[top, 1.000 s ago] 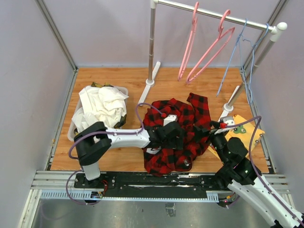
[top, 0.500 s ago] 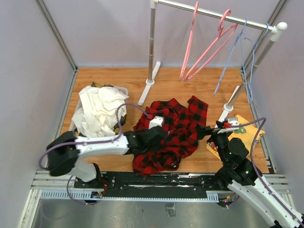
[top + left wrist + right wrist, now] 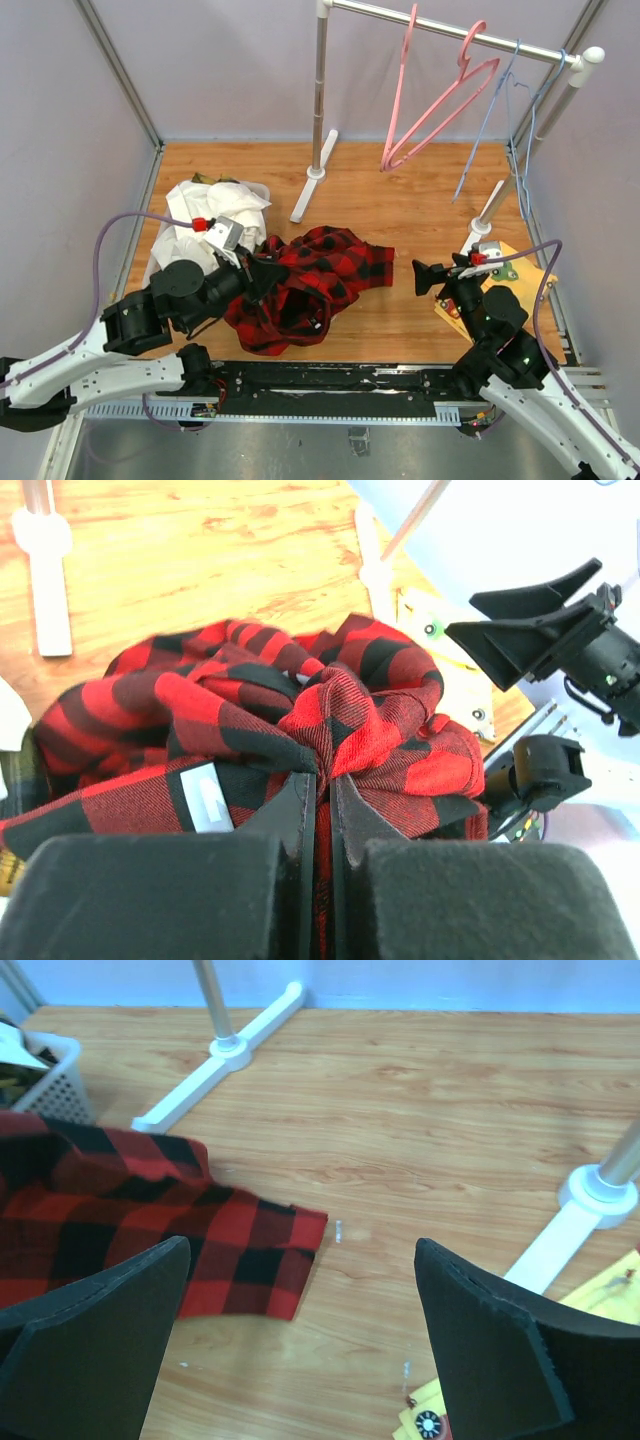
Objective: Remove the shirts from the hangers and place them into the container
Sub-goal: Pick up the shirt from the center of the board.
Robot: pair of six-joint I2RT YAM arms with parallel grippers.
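Left pincer (image 3: 322, 780), fingers pressed nearly together on a gathered fold of the red-and-black plaid shirt (image 3: 250, 700), whose white label (image 3: 205, 798) shows just beside the grip; the bare wooden surface (image 3: 200, 550) and a white rack foot (image 3: 48, 580) lie on the shirt's far side.

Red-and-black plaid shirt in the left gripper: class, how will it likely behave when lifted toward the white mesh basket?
Probably floppy: the red-and-black plaid shirt bunches into folds where the left gripper pinches it. Likely to drape and trail, since its far end lies flat on the wooden table. Seemingly light: one narrow pinch holds the bundle.
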